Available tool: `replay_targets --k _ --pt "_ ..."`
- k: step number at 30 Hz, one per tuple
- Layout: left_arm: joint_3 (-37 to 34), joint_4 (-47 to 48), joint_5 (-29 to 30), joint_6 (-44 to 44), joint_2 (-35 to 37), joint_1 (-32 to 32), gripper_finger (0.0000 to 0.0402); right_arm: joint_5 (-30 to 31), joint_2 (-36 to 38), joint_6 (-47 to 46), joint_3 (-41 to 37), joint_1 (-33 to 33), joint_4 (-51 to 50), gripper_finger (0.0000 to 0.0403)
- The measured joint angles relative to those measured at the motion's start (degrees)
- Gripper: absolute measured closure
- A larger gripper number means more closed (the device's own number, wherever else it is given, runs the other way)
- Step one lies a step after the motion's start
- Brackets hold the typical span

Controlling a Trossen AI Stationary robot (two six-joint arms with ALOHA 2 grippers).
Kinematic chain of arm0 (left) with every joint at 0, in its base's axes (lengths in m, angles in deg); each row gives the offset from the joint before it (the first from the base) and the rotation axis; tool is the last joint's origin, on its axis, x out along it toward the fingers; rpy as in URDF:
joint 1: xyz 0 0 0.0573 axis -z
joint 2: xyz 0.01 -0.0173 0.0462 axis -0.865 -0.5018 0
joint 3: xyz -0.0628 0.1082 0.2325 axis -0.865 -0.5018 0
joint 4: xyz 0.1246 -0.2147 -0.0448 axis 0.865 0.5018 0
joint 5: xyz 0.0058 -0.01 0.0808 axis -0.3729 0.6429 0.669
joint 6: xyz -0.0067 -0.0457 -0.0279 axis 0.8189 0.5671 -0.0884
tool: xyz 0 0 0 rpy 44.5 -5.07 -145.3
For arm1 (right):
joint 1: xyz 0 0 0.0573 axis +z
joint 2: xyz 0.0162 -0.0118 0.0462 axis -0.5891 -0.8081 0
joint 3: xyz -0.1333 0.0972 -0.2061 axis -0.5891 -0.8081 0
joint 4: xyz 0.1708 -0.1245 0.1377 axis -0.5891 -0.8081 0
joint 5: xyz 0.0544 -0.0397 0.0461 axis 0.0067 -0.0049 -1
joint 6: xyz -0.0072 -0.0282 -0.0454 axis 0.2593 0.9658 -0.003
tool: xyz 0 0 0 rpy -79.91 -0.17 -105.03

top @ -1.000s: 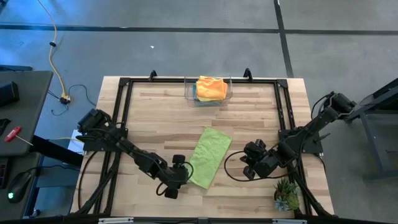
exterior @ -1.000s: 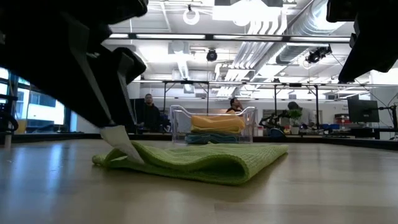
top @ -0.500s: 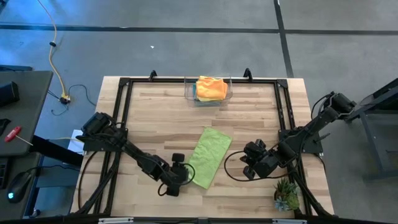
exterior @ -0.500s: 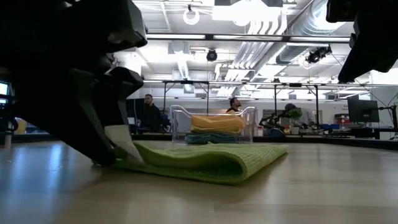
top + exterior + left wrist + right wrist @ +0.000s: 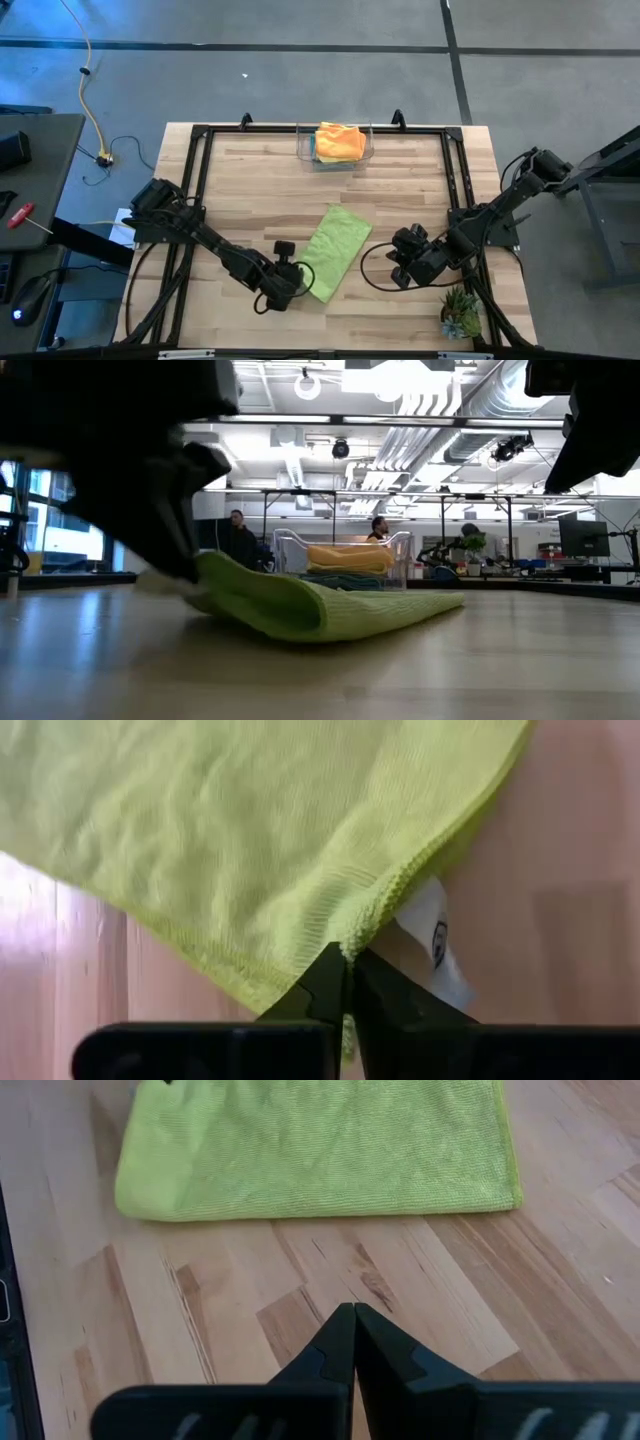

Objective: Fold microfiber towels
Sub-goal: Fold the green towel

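1 lime green towel (image 5: 335, 250) lies folded on the wooden table (image 5: 250, 190), slanting from mid-table toward the front edge, and the left hand (image 5: 291, 279) sits at its near-left corner with fingers pressed together on the hem beside a white tag (image 5: 432, 942), lifting that corner off the wood. Off to the towel's right, the right hand (image 5: 400, 262) waits apart from the cloth with its 2 fingers closed on nothing. At the far edge, a clear bin (image 5: 336, 146) holds stacked towels with an orange towel (image 5: 340, 140) uppermost.
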Motion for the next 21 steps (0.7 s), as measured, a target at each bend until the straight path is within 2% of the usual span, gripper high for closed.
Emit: replay_targets --k 7,12,21 --pt "4.3 4.5 0.4 -0.1 0.5 0.0 0.0388 0.0 0.0 0.2 0.0 0.0 -0.1 0.0403" --pt "5.5 4.4 -5.3 0.0 0.6 0.0 0.0381 0.0 0.0 0.2 0.0 0.0 -0.2 0.0403" --pt "5.5 4.1 -10.1 0.9 0.6 0.0 0.0313 0.0 0.0 0.2 0.0 0.0 -0.2 0.0403"
